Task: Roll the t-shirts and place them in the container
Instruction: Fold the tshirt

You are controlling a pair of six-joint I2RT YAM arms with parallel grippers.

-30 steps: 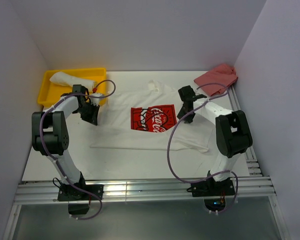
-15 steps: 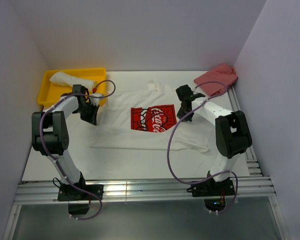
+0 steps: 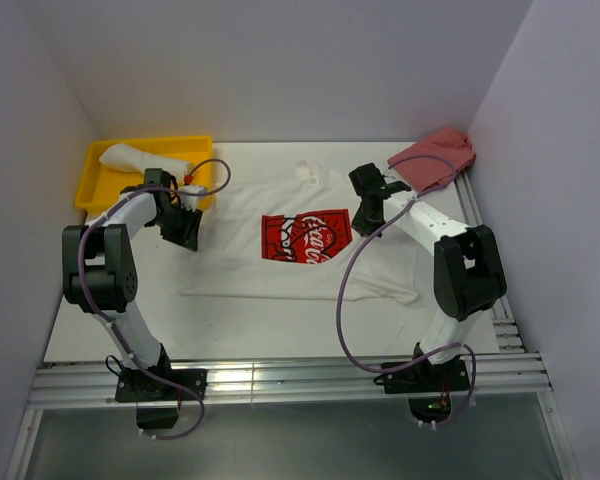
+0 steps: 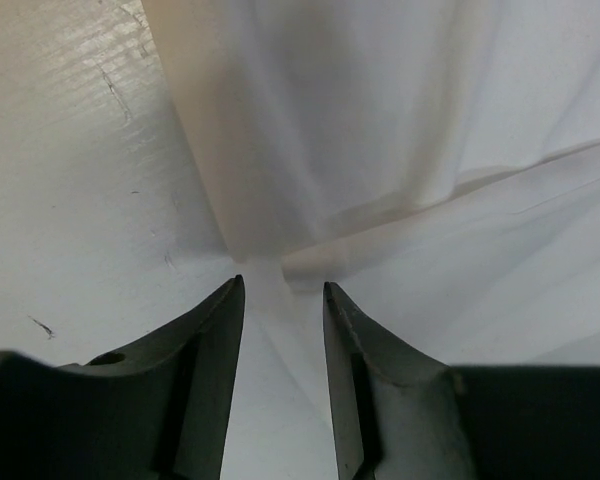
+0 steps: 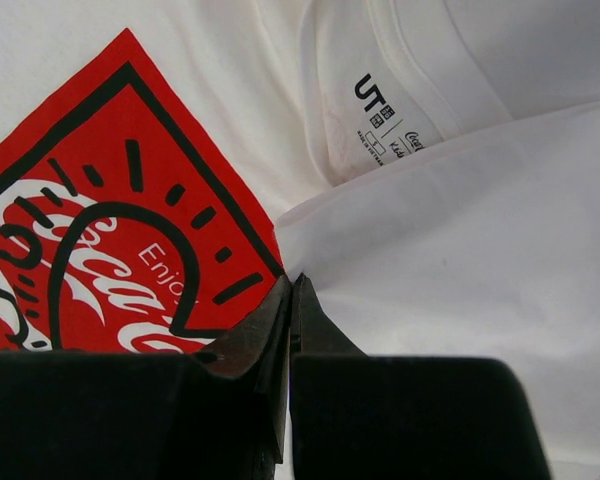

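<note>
Here, t-shirt [image 3: 300, 262] spread flat, left hand [image 4: 283, 285] parted, right hand [image 5: 292, 282] closed

White table [image 3: 240, 335], t-shirt [image 3: 280, 278], yellow bin [image 3: 145, 143], pink cloth [image 3: 432, 158]

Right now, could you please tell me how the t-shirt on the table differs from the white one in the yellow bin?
The spread t-shirt lies flat on the table; the rolled t-shirt sits in the yellow bin. The spread t-shirt shows a red print; the rolled t-shirt shows none. Both are white.
</note>
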